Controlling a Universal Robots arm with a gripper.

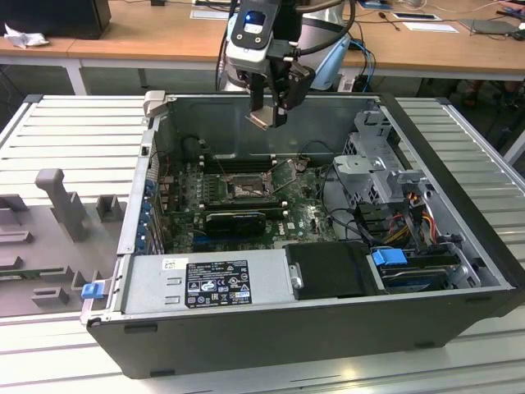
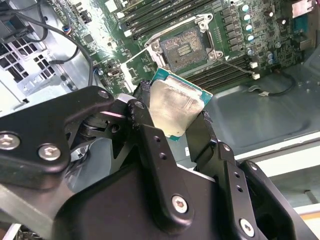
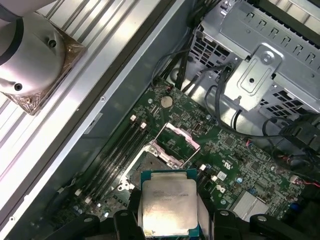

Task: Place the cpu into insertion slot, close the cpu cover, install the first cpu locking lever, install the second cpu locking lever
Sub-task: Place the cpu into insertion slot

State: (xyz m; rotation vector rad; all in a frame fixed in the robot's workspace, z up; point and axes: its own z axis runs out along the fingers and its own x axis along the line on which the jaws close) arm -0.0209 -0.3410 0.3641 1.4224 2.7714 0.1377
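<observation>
- Wooden desks [image 1: 148,45] run behind the ribbed metal table [image 1: 74,131] that carries the open computer case [image 1: 271,328]. In the exterior view your gripper [image 1: 270,116] hangs over the case's far wall, clamped on the cpu [image 1: 260,121], well above the insertion slot [image 1: 244,190].
- In the second wrist view, two fingers [image 2: 146,127] pinch opposite edges of the cpu [image 2: 175,107], which looks tilted with its metal top showing. The slot [image 2: 182,47] lies beyond it with its contact field bare. I judge you should level the chip and square its corners to the socket rim before it goes down.
- In the first wrist view the cpu [image 3: 169,202] overlaps the slot's near edge, and the cpu cover [image 3: 176,145] seems to stand open behind. Lower it straight and gently. Sideways sliding would likely harm the contacts.
</observation>
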